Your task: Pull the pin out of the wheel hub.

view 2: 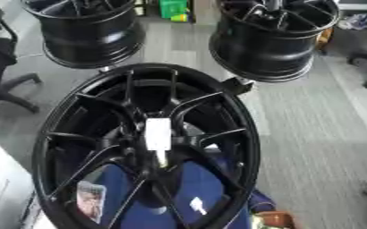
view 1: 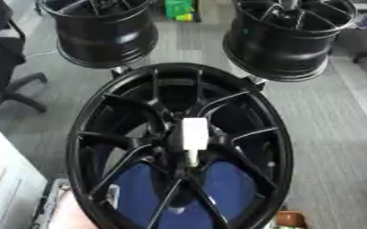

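A large black spoked wheel hub [view 1: 179,143] stands in front of me, its face turned up toward the camera. A white pin [view 1: 194,134] with a blocky white head and a thin pale shaft sticks out of the hub's centre. In the right eye view the same pin [view 2: 157,134] shows at the middle of the spokes. Neither of my hands shows in either view.
Two more black wheels [view 1: 104,31] [view 1: 288,36] stand behind on the grey floor. An office chair [view 1: 2,67] is at the left. A blue surface [view 2: 139,197] shows through the spokes. A white cabinet [view 1: 2,183] is at lower left.
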`<state>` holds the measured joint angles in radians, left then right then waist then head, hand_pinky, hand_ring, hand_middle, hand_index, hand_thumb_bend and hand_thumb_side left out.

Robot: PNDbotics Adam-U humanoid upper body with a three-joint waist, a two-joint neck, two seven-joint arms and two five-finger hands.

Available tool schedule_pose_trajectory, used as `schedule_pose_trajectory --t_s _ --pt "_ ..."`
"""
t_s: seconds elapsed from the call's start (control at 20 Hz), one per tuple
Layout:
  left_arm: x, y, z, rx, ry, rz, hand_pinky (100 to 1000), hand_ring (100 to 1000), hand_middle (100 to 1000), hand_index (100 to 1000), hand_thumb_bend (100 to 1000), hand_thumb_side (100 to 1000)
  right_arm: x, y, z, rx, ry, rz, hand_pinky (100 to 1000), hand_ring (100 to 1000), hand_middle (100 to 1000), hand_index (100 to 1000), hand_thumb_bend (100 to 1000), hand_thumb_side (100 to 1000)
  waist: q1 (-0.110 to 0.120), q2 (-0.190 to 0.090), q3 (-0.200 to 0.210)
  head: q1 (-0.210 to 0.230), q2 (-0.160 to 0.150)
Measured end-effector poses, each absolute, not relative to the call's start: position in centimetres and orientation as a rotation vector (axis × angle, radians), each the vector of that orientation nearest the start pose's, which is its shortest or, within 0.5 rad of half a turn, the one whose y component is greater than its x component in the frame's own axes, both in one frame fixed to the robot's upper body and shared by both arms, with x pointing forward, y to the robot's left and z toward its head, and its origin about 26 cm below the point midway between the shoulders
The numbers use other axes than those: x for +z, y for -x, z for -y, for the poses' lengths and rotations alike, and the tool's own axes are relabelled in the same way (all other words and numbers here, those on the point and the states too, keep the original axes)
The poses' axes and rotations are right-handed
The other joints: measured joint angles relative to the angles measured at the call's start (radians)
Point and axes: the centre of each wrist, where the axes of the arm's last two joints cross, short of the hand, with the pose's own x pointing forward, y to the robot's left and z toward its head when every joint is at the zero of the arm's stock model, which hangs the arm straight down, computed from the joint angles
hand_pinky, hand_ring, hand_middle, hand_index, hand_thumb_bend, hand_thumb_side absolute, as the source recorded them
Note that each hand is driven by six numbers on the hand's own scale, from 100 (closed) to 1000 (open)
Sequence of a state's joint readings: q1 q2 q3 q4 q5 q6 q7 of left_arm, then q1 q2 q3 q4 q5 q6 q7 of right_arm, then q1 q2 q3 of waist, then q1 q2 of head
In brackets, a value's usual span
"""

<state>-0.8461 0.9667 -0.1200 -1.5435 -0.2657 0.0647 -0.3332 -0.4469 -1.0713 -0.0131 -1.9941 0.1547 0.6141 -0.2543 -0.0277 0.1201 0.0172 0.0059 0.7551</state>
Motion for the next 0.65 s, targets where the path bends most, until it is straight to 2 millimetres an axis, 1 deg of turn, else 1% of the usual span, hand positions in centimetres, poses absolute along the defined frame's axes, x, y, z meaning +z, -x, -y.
schedule_pose_trajectory --t_s 0.3,0.65 --pt "37.27 -36.04 -34.17 -1.031 -0.973 1.969 627 577 539 691 240 396 33.88 -28.02 32.87 0.492 1.343 1.816 883 753 734 851 100 100 -0.002 -0.001 -0.003 0.000 0.000" --pt "37.06 -36.12 -33.76 -0.935 -0.937 2.060 621 571 535 689 233 392 33.97 -27.99 32.89 0.506 1.341 1.814 882 754 735 851 100 100 -0.004 -0.001 -0.004 0.000 0.000"
